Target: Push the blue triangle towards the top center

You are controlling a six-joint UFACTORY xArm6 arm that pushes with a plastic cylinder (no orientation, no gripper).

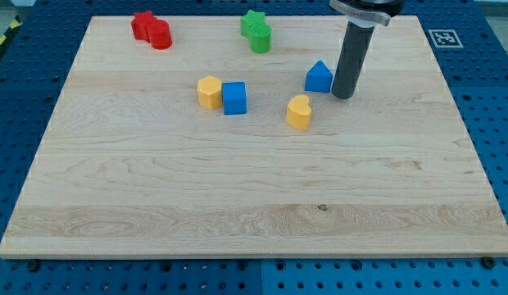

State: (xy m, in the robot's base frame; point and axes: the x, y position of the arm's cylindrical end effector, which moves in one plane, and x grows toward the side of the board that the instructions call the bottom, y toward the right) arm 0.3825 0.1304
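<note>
The blue triangle [319, 77] sits on the wooden board [254, 188], right of centre in the upper half. My tip [343, 95] rests on the board just to the view's right of the blue triangle, a small gap apart, slightly lower than it. The rod rises from there to the view's top edge.
A yellow heart block [299, 112] lies below-left of the triangle. A yellow hexagon block [209, 92] touches a blue cube [234, 97] left of centre. Two green blocks [256, 31] sit at top centre. Two red blocks [151, 29] sit at top left.
</note>
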